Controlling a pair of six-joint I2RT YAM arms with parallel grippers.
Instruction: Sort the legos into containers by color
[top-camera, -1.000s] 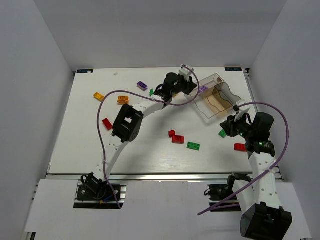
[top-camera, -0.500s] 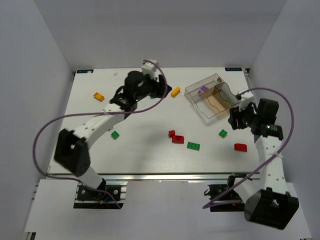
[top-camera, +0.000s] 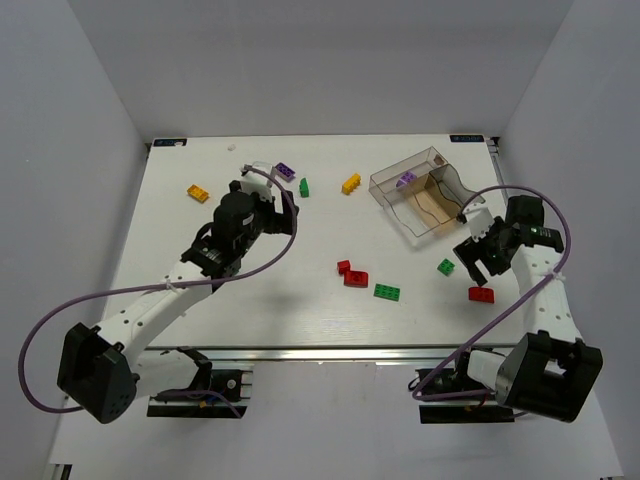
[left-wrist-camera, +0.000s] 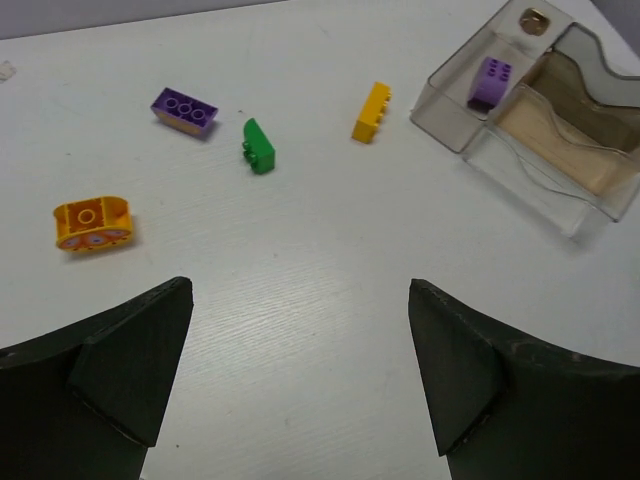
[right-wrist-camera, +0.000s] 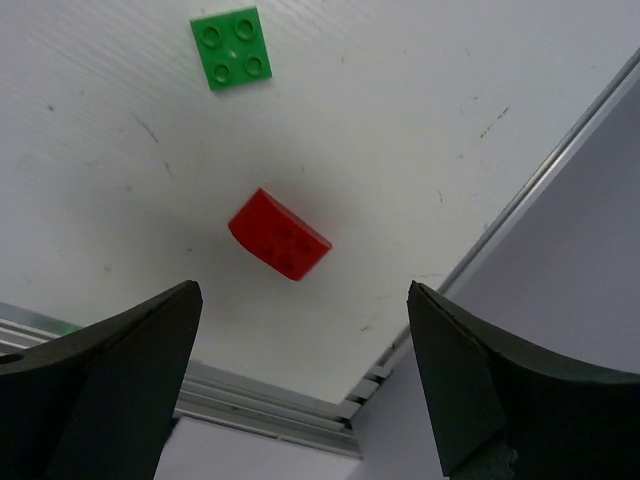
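The legos lie scattered on the white table (top-camera: 300, 320). My left gripper (top-camera: 262, 208) (left-wrist-camera: 298, 290) stands open over bare table left of centre. Ahead of it are an orange brick (left-wrist-camera: 92, 223), a purple brick (top-camera: 285, 171) (left-wrist-camera: 185, 111), a green one (top-camera: 303, 187) (left-wrist-camera: 259, 147) and a yellow one (top-camera: 351, 183) (left-wrist-camera: 371, 111). The clear box of containers (top-camera: 440, 225) (left-wrist-camera: 560, 205) holds one purple brick (top-camera: 406, 179) (left-wrist-camera: 491, 81) in its end compartment. My right gripper (top-camera: 478, 265) (right-wrist-camera: 302, 290) hangs open and empty above a red brick (top-camera: 481, 293) (right-wrist-camera: 279, 247), beside a green square brick (top-camera: 446, 266) (right-wrist-camera: 232, 46).
Two red bricks (top-camera: 352, 275) and a green brick (top-camera: 387, 291) lie mid-table. A yellow-orange brick (top-camera: 197, 192) sits far left. The table's right edge and metal rail (right-wrist-camera: 500, 230) run close to the red brick. Purple cables loop off both arms.
My left gripper left the box, swung back to the table's left middle and opened; the purple brick stays in the box. My right gripper opened wide and shifted over the red brick.
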